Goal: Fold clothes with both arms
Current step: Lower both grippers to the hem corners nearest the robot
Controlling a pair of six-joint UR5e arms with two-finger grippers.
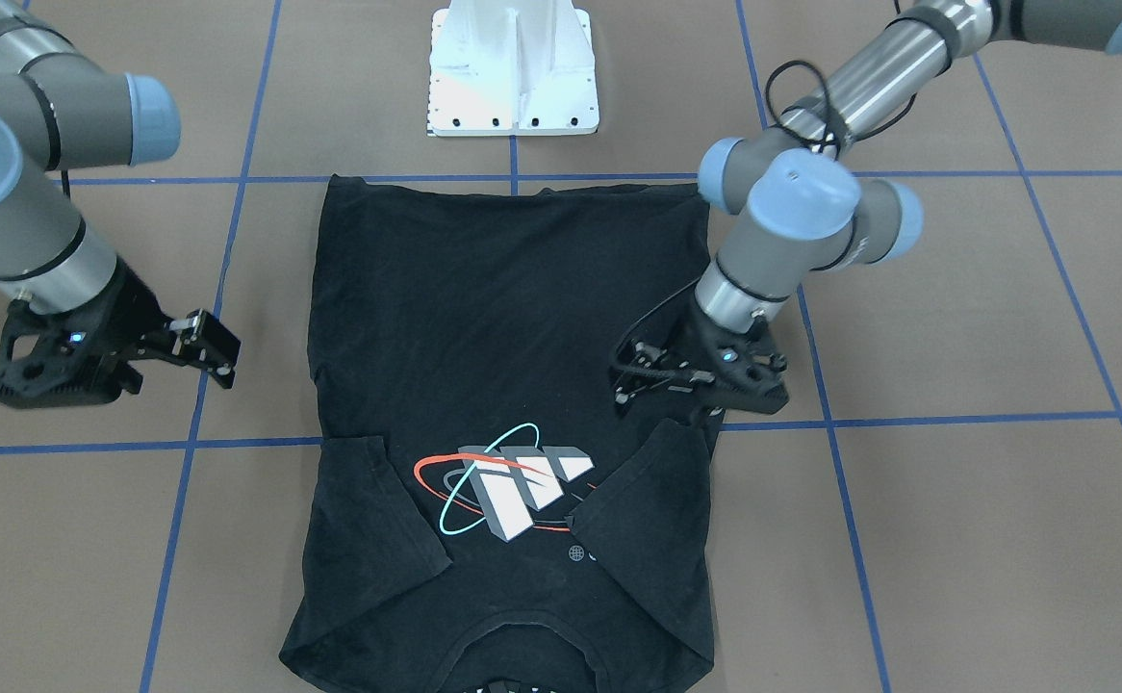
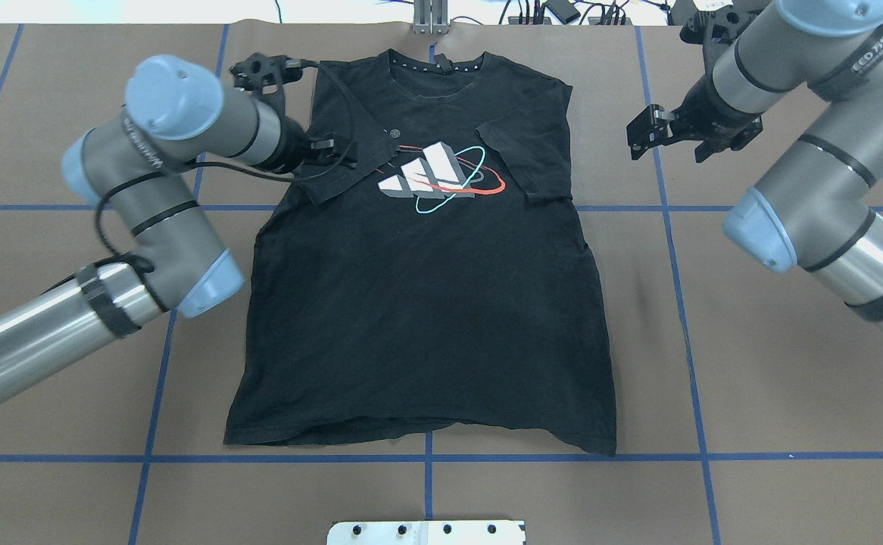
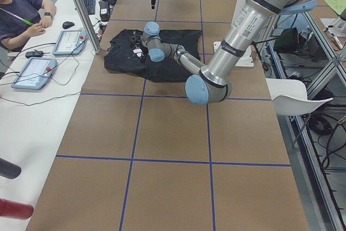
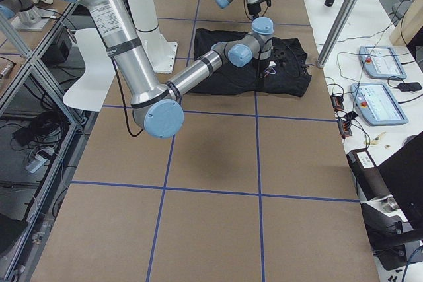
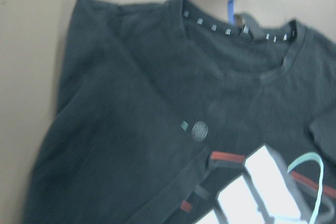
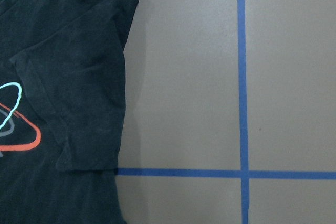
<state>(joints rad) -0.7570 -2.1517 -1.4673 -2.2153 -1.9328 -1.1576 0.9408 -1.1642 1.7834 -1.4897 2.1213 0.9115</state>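
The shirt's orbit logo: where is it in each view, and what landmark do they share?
Front-facing: logo lower centre.
Overhead: upper centre.
Exterior left: too small to tell.
Exterior right: too small to tell.
Left wrist: bottom right.
Right wrist: left edge.
Landmark: folded-in sleeve beside it.

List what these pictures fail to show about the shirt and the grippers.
- Left gripper: its black fingers blend into the black shirt in the front-facing view, and its own wrist covers them in the overhead view. Open or shut is unclear.
- Collar: cut off by the bottom edge in the front-facing view.
- Print: partly covered by the folded sleeve.
- Side views: both grippers are too small.
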